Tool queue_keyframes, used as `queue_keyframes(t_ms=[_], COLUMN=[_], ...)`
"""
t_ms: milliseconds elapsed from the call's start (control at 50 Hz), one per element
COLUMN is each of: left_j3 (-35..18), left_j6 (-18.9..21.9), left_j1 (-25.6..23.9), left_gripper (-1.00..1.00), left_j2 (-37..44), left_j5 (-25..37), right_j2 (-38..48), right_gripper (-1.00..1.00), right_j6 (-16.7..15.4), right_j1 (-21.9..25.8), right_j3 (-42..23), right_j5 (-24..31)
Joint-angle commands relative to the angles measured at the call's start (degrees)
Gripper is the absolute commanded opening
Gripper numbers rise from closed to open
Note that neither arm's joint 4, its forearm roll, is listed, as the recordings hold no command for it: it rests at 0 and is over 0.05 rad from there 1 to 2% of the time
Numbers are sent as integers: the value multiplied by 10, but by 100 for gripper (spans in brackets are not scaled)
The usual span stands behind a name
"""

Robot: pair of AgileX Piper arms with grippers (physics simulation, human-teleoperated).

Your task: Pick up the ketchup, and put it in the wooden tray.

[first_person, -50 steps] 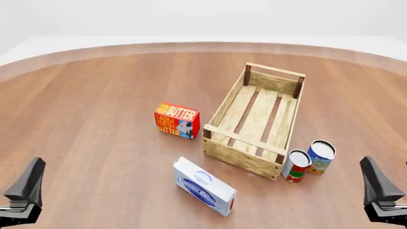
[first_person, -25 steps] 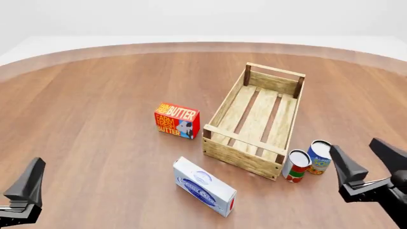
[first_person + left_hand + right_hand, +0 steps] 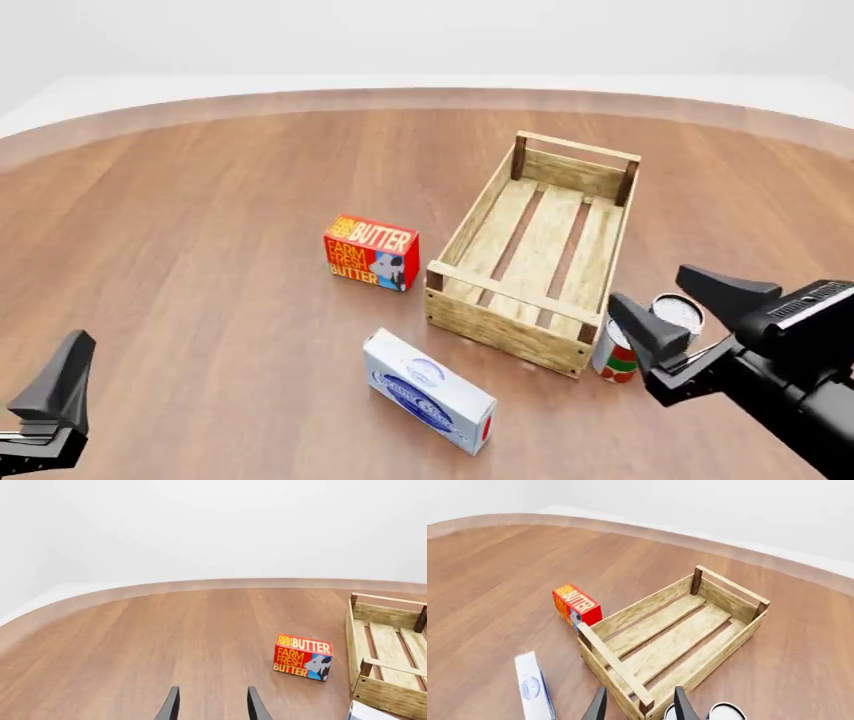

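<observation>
- My right claw (image 3: pixel 685 313) hangs low over the table's right side, just off the tray's (image 3: pixel 510 335) near right corner. Its fingers stand well apart with nothing between them.
- In the right wrist view the two dark fingertips (image 3: pixel 599 706) frame the tray's near corner post, and white can tops show just beside them at the picture's edge.
- My left claw (image 3: pixel 212 709) sits at the near left of the table, well apart from everything. In the left wrist view its fingers are spread and hold nothing; in the front view only one finger of it shows.
- The ketchup: I can't find it in any of the three views, so I can't say where it is.
- The tray lies right of centre, its long side running away from me and slanting a little to the right. Only its bare slats show inside.
- A red-and-green can (image 3: pixel 618 362) stands just beside the tray's near right corner, partly covered by my right claw's finger.
- A blue can (image 3: pixel 678 315) stands next to it, seen between the right claw's fingers in the front view.
- A butter box (image 3: pixel 371 252) stands just left of the tray, near its near left corner.
- A white box (image 3: pixel 429 391) lies flat nearer me, close to the tray's near end but apart from it.
</observation>
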State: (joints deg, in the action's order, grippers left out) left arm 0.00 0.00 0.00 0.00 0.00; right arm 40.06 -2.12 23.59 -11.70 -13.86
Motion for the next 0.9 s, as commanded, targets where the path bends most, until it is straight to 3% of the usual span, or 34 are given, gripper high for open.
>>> queue_keyframes(t_ms=[20,220,660,680,740,760,900], left_j3=[0,0,0,0,0,0,0], left_j6=[0,0,0,0,0,0,0], left_j1=[0,0,0,0,0,0,0], left_gripper=[100,100,100,100,100,100,100], left_j2=[0,0,0,0,0,0,0], left_j5=[0,0,0,0,0,0,0], right_j2=[40,86,178,210,233,362,383], right_gripper=[100,100,100,100,100,100,100], right_j6=[37,37,46,47,50,49,49], right_j1=[79,112,239,267,287,369,382], right_j3=[-37,-62,-139,-158,-169,-234,-249], right_j5=[10,9,13,8,0,-37,-39])
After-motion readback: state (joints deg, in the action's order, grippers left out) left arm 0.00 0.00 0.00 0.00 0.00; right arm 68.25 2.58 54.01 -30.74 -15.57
